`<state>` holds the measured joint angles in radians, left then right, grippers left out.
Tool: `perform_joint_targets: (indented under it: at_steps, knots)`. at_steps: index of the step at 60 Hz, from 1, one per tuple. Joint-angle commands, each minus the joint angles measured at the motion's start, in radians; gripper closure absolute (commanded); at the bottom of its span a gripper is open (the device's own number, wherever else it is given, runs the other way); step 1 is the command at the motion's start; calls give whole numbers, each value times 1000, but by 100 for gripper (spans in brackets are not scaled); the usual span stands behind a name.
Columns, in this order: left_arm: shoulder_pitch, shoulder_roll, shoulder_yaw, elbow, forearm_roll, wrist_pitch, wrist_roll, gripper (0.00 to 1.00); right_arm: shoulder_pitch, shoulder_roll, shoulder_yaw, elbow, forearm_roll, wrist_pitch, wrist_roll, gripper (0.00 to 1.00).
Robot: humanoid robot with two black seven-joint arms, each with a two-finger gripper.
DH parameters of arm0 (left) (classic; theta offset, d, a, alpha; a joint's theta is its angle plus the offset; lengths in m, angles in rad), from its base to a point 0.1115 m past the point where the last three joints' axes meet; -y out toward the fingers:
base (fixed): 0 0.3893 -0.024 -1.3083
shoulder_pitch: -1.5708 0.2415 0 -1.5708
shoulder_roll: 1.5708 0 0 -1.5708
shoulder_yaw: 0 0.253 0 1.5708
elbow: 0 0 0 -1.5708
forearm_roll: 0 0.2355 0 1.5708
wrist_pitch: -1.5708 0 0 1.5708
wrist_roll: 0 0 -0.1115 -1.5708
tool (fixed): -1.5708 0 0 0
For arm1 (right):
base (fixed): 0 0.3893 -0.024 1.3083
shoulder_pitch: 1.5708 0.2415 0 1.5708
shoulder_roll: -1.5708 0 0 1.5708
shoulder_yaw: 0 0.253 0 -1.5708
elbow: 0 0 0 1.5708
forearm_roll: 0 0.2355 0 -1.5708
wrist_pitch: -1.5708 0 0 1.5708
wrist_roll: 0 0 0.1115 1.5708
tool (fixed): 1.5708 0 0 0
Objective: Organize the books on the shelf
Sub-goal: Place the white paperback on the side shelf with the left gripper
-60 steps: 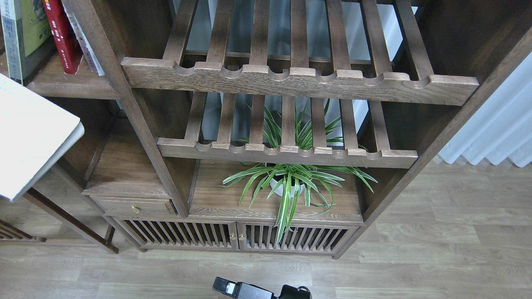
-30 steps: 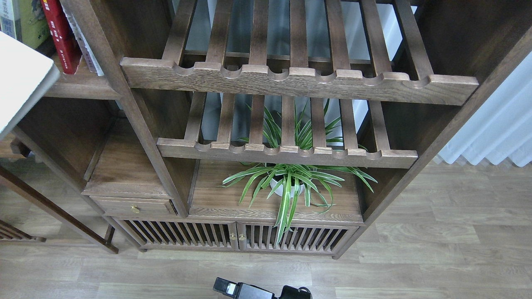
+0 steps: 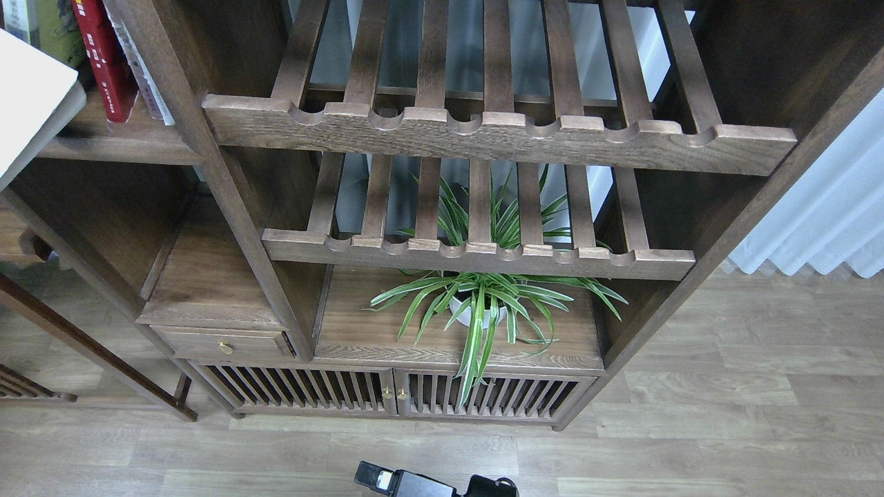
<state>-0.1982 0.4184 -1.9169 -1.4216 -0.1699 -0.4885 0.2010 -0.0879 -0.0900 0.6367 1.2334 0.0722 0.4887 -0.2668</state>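
The dark plank shelf is at the top left. On it stand a thick black-and-yellow-green book, a red paperback and a thin white book leaning against the upright post; their tops are cut off by the frame. A large white flat slab with a grey edge sits close to the camera at the left edge and hides part of the shelf and of the thick book. What holds it is out of view. Only the right gripper shows.
Two slatted racks with scalloped rails fill the middle. A potted spider plant stands on the lower board. A small drawer and slatted doors are below. A black part of my right gripper is at the bottom edge.
The white slab has moved up and to the left, uncovering the lower left compartment and covering more of the thick book. Nothing else has moved.
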Motion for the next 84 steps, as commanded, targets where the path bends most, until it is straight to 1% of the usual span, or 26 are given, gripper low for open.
perform_joint_targets:
  at_steps: [1,13,20,25,44,55,63,73,74,80,84]
  knots:
    - [-70,2,24,44,30,0,0,97,-3,-2,1,0,0,0,0,0]
    - [-121,2,38,79,67,0,0,97,-4,-2,12,0,0,0,0,0]
    - [-124,2,39,89,66,0,0,97,-4,-2,14,0,0,0,0,0]
    - [-118,10,38,72,63,0,1,97,-3,-2,14,0,0,0,0,0]
    - [-110,111,18,50,67,0,1,97,-4,-1,12,0,0,0,0,0]
    - [-119,180,16,52,130,0,29,97,-4,1,12,0,-2,0,0,0]
    - [-144,221,16,52,236,0,31,97,-4,-1,12,1,-2,0,0,0]
    - [-187,287,25,50,336,0,43,97,-4,-2,14,3,-2,0,0,0]
    - [-213,304,30,53,358,0,52,97,-4,-2,14,3,-2,0,0,0]
    - [-256,327,41,59,404,0,80,97,-4,-2,14,3,-2,0,0,0]
    - [-290,336,50,64,434,0,89,97,-4,-2,14,3,-2,0,0,0]
